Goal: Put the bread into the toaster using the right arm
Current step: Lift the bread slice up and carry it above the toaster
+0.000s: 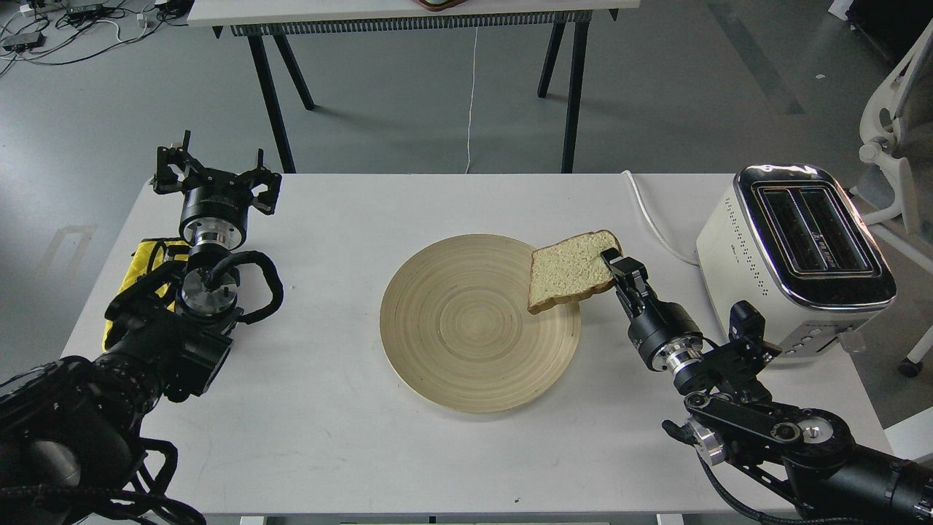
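Observation:
A slice of bread [567,271] is held by its right edge in my right gripper [614,265], lifted and tilted above the right rim of the round wooden plate [466,328]. The white toaster [794,255] with two open top slots stands at the table's right edge, to the right of the bread. My left gripper [216,169] is open and empty at the far left of the table, well away from the plate.
A yellow cloth [149,262] lies under my left arm at the table's left edge. The toaster's white cord [652,222] runs over the table behind the gripper. A white chair [893,138] stands right of the table, another table behind.

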Action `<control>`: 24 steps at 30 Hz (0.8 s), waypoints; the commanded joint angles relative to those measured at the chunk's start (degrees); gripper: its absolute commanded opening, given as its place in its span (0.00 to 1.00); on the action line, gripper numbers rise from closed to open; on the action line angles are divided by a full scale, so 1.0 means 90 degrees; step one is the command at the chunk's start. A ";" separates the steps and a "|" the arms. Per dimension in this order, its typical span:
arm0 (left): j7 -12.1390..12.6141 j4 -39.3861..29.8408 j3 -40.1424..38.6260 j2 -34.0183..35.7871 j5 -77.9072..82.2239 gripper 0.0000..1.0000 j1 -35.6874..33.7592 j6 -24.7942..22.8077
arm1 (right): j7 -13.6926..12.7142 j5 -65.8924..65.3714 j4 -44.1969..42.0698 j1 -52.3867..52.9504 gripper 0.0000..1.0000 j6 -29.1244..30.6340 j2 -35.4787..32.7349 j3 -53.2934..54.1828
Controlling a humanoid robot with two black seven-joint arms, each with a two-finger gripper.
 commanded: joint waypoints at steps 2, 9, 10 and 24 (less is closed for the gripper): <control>-0.0002 0.0000 0.0000 -0.0009 0.0000 1.00 -0.0005 0.0000 | -0.0167 0.0010 0.0832 0.0484 0.00 -0.0001 -0.1198 0.0177; -0.0002 0.0000 0.0000 0.0001 0.0000 1.00 -0.0005 0.0000 | -0.0324 -0.0029 0.1721 0.1236 0.00 -0.0001 -0.3668 0.0119; 0.0007 0.0000 0.0000 0.0001 0.0000 1.00 0.0004 0.0000 | -0.0324 -0.0097 0.1780 0.1256 0.00 -0.0001 -0.4078 0.0109; -0.0002 0.0000 0.0000 0.0001 -0.0010 1.00 0.0004 0.0000 | -0.0314 -0.1738 0.1596 0.0973 0.00 -0.0001 -0.5947 -0.0428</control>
